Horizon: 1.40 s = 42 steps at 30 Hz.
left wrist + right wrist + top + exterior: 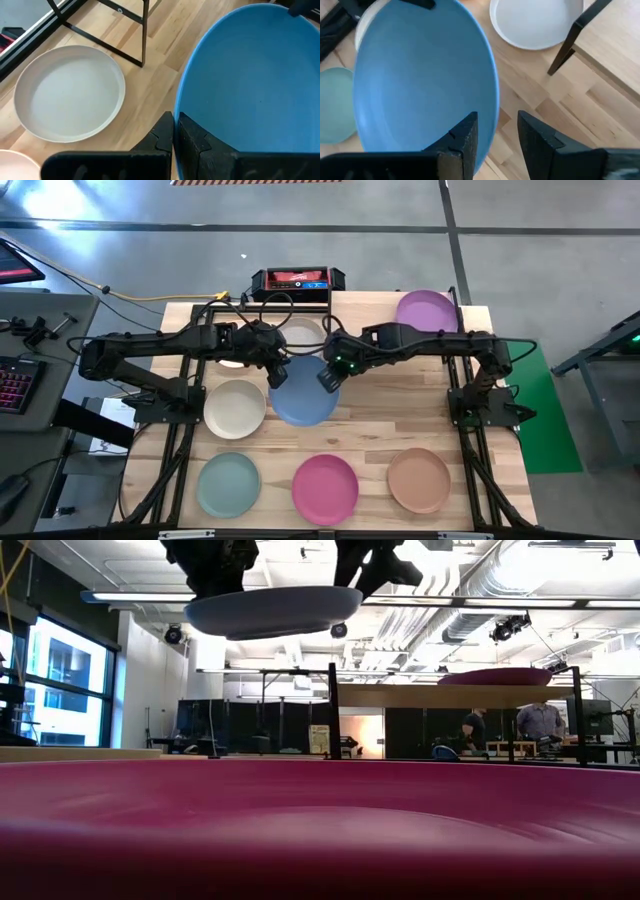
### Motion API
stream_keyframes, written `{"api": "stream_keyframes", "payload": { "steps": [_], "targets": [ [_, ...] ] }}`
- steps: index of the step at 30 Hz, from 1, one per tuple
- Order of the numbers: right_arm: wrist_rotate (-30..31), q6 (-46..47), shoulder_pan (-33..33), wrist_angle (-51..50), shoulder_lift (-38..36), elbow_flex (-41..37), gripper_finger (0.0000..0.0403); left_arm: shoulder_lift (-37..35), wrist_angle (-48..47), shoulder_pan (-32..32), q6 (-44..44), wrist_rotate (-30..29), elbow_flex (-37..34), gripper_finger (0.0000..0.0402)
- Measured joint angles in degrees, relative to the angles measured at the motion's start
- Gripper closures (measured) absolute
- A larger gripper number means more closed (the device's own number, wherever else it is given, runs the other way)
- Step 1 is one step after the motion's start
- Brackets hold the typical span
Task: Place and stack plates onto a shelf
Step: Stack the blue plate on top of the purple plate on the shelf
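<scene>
1. Holding the blue plate [303, 390] aloft over the tabletop's middle: left gripper [174, 120] with jaws clamped on one rim, right gripper [496, 117] with jaws apart, straddling the opposite rim.
2. Risking a tilt or slip if let go on the left before closing firmly on the right.
3. Likely to land on the tabletop if dropped.
4. Might clip a post of the shelf [365, 308] or nudge the purple plate [427, 310] near the far right corner.
</scene>
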Motion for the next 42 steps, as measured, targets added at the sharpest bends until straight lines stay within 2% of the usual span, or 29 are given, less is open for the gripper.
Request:
{"api": "stream_keyframes", "payload": {
  "steps": [13, 16, 22, 35, 42],
  "targets": [
    [-2.3, 2.0, 0.2, 0.3, 2.9, 0.0, 0.0292, 0.0, 1.2, 0.0, 0.1, 0.0, 0.0, 0.0401],
    [-2.4, 2.7, 0.2, 0.1, 2.9, 0.0, 0.0316, 0.0, 1.2, 0.0, 0.2, 0.0, 0.0, 0.0401],
    [-2.4, 3.9, 0.1, -0.3, 2.9, 0.0, 0.0395, 0.0, 1.0, -0.1, 0.6, -0.1, 0.0, 0.0401],
    [-3.1, 8.9, 0.2, -1.7, 2.9, 0.0, 0.0402, 0.0, 1.9, -0.1, 0.5, 1.7, 0.0, 0.0377],
    [-3.5, 11.2, 0.2, -4.5, 2.9, 0.0, 0.0402, 0.0, 2.3, 0.0, 1.5, 4.1, 0.0, 0.0349]
  ]
}}
